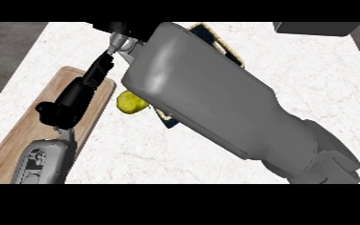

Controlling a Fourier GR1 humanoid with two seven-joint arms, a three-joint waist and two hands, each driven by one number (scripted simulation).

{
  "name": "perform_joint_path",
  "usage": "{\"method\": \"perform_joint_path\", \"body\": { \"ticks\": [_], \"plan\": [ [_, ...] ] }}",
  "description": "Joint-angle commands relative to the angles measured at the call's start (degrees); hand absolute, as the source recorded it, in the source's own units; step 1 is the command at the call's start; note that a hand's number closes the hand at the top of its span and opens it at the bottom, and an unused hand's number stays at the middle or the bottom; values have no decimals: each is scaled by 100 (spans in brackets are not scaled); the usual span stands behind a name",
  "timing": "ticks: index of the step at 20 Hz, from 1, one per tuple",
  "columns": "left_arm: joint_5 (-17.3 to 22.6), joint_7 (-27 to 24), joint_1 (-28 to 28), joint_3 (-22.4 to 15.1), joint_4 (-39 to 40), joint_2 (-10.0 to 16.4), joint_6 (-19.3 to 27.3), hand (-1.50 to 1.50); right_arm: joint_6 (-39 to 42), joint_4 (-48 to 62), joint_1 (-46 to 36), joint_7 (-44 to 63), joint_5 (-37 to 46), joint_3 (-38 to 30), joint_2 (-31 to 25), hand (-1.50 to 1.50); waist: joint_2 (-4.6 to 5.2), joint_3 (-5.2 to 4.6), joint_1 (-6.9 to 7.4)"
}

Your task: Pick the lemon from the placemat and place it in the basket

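Lemon [131, 102] lies on the counter [141, 157] between the placemat's [28, 133] right edge and the basket's [219, 42] near corner. My right forearm [204, 90] hides most of the basket. Left hand [74, 95] stretches straight-fingered over the placemat, holding nothing. Right hand [112, 27] is cut off at the top, so I cannot tell its state.

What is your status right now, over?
Left robot hand open over placemat. Right robot hand at top edge. Lemon between placemat and basket. Right forearm covers basket.

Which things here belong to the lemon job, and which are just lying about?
Job: lemon, beside the placemat; basket, mostly under the right forearm.
Lying about: dark grey object at the counter's far right; left hand, open, over the placemat.
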Motion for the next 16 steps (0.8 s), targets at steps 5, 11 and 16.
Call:
{"method": "perform_joint_path", "body": {
  "ticks": [5, 11, 16],
  "plan": [
    [14, 0, 327, 22, -324, 27, 12, 0, -627, 1070, -308, 741, 91, -793, 66, 150, 4, 17, -136],
    [96, 53, 127, 175, -106, 99, -23, 0, -1011, 1448, 107, 168, -196, -821, 66, 150, 17, 20, -253],
    [-54, -197, 552, 50, -212, -17, 66, 0, -1520, 1463, 601, 13, 8, -553, 67, 150, -6, 22, -300]
  ]
}}
